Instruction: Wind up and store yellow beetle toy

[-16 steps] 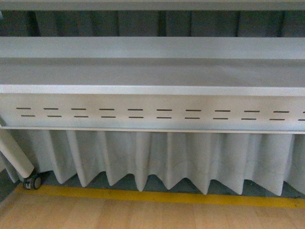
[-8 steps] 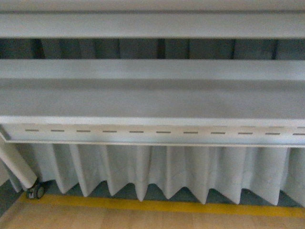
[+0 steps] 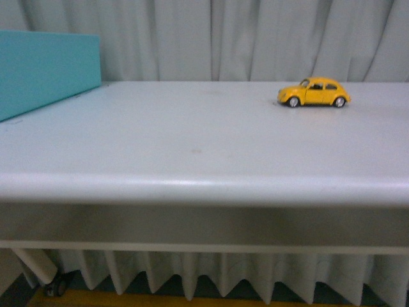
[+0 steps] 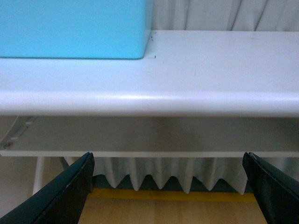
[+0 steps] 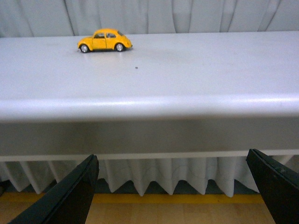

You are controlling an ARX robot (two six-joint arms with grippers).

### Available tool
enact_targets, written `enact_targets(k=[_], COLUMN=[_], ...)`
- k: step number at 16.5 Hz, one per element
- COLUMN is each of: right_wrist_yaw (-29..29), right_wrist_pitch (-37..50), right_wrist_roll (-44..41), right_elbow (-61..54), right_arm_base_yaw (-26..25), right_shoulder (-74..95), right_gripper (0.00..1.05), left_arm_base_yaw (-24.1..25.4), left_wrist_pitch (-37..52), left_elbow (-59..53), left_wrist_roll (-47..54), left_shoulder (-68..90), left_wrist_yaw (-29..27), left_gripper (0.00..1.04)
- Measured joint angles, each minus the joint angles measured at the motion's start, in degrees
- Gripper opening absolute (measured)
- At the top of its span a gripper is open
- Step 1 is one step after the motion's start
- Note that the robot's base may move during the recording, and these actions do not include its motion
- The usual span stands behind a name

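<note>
Upward camera movement has revealed the worktop (image 3: 192,141) and yellow beetle toy (image 3: 314,93), untouched. Both left jaws and right jaws gape wide, empty; reaching the toy probably comes next.

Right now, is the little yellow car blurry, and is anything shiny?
Front view: the small yellow beetle toy car looks fairly sharp, and a pale glare streak lies along the rounded front edge of the white table. Both wrist views: same streak.
</note>
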Motion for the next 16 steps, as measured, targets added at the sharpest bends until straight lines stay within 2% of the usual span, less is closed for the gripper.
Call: enact_targets(k=[16], right_wrist_yaw=[0.02], right_wrist_pitch=[0.24], right_wrist_roll=[0.02], right_elbow=[0.00], right_arm_base_yaw=[0.00], right_shoulder=[0.00], right_gripper=[0.98], left_arm_base_yaw=[0.00], left_wrist_pitch=[0.33], left_elbow=[0.00], left_wrist_roll=[0.00], left_shoulder=[0.00], left_wrist_yaw=[0.00], left_gripper=[0.98])
